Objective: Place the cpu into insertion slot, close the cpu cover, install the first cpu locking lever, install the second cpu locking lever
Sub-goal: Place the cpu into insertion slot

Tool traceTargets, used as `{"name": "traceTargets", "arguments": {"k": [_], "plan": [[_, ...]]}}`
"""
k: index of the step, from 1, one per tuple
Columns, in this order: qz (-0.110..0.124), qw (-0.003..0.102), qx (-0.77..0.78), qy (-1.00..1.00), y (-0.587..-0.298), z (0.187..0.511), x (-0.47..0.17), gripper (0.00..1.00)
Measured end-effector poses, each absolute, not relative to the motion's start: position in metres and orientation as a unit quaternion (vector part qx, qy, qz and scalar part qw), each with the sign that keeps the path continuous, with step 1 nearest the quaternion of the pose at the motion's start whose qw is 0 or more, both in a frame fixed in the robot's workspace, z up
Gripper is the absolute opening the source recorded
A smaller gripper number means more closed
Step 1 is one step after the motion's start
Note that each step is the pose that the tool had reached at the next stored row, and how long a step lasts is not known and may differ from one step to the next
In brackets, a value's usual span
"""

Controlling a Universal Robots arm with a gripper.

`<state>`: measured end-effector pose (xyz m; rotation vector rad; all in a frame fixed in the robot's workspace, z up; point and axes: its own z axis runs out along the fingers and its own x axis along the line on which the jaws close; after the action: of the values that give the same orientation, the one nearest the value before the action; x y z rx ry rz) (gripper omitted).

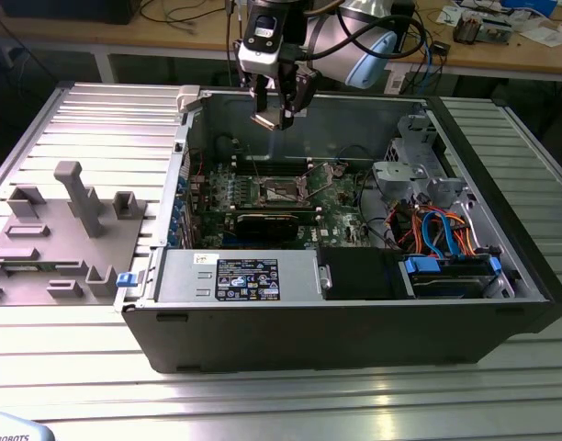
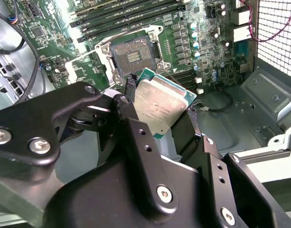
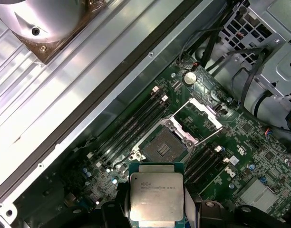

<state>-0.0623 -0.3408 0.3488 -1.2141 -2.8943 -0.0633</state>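
cpu [image 3: 156, 197] in end effector [image 2: 160, 101]; cpu cover [image 3: 205, 110] open

We see a table [image 1: 501, 386] of ribbed, silvery aluminium slats. An open black computer case [image 1: 354, 335] lies directly on the slats, filling the middle and the exterior view's right, its open side facing up. Just beside it, to the exterior view's left, a grey fixture plate [image 1: 42, 266] rests flat on the table, with moulded holders and one tall upright post [image 1: 73, 195]. A small blue piece [image 1: 125, 278] sits where plate and case meet; we cannot tell which it belongs to. The edge of a white object [image 1: 13, 430] shows at the near corner.
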Motion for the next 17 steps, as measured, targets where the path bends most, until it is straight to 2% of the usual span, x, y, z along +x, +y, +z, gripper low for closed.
{"name": "traceTargets", "arguments": {"k": [17], "plan": [[-0.020,0.001,-0.395,-0.918,-0.3408,0.3488,-0.0623,0.55]]}}
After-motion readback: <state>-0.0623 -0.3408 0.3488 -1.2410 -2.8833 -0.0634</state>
